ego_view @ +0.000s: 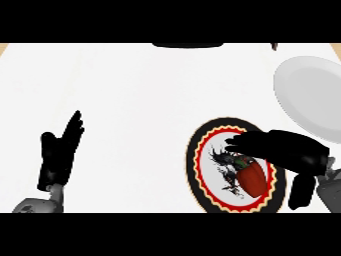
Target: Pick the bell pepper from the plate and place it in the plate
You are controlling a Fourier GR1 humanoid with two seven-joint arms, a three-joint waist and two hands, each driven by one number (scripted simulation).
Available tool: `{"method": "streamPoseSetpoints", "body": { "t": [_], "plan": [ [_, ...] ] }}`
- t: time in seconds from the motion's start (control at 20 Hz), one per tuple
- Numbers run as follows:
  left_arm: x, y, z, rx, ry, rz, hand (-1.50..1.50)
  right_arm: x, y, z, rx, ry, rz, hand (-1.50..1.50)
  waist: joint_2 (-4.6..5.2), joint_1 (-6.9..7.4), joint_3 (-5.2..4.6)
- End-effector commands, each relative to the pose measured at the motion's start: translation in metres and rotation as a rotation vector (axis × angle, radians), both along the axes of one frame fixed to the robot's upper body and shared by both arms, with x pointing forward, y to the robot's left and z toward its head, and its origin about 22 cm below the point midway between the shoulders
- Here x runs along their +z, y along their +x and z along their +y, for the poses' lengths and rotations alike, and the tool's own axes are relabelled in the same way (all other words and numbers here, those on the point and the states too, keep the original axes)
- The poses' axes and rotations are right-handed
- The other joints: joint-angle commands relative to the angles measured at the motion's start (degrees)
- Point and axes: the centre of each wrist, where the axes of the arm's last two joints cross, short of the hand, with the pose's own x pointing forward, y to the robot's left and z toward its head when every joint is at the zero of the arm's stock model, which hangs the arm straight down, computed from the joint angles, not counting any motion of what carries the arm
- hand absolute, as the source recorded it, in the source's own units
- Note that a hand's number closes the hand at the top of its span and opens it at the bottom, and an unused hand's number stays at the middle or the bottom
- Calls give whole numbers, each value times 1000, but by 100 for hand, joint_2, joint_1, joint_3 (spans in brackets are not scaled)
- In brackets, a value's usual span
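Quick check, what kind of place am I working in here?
Probably a kitchen counter: a white worktop holding a patterned plate with a red bell pepper, and a plain white plate beside it.

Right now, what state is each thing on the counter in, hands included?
Bell pepper: lying on the patterned plate, not lifted.
Patterned plate: holds the pepper.
White plate: nothing on it.
Right hand: fingers nearly straight above the pepper's stem end; grasp not visible.
Left hand: open, resting, fingers up, holding nothing.

Light bright, even, flat. White counter nearly washed out, no cast shadows. Black hands read as silhouettes. Pale plate shaded softly grey.
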Motion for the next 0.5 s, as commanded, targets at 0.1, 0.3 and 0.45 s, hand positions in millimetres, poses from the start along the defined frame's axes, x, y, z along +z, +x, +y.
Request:
{"method": "streamPoseSetpoints", "body": {
  "t": [0.1, 0.3, 0.45],
  "plan": [
    [6, -2, -6, -4, 14, -4, 0, 5, 20, 26, 9, -35, 14, -150, 1, 15, 1],
    [-4, -14, -32, 9, -10, -14, 0, -13, 9, -2, 28, -29, 4, -150, -2, 8, 3],
    [1, -8, 9, -8, -15, 13, 0, -15, 15, 15, 17, -50, 25, -150, 0, 6, 1]
  ]
}}
